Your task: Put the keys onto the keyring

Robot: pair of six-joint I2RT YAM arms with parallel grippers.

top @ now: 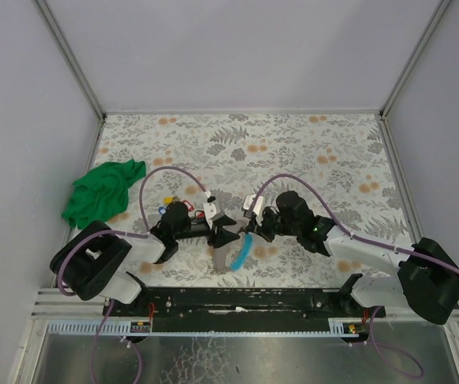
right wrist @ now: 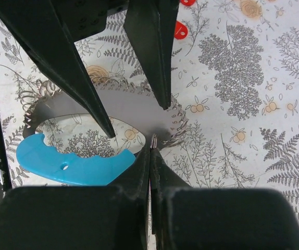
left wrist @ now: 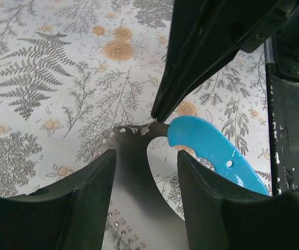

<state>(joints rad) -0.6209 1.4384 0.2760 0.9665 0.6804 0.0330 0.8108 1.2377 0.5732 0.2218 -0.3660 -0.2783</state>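
A toothed tool lies by the middle of the table's [top: 293, 152] near edge (part grey, part bright blue). The right gripper [right wrist: 153, 140] pinches a small metal thing above it with fingers squeezed tight. The left gripper [left wrist: 147, 156] holds its fingers spread apart over the grey part.

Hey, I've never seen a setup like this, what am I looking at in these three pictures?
Two robot arms sit at a floral-patterned table. One picture looks down from above; the other two come from cameras on each wrist. On the table lie a crumpled green cloth, small keys with coloured plastic tags and a large flat toothed tool, part grey, part light blue. The right gripper is shut, pinching a small metal thing above the tool. The left gripper is open, its fingers either side of the grey part.
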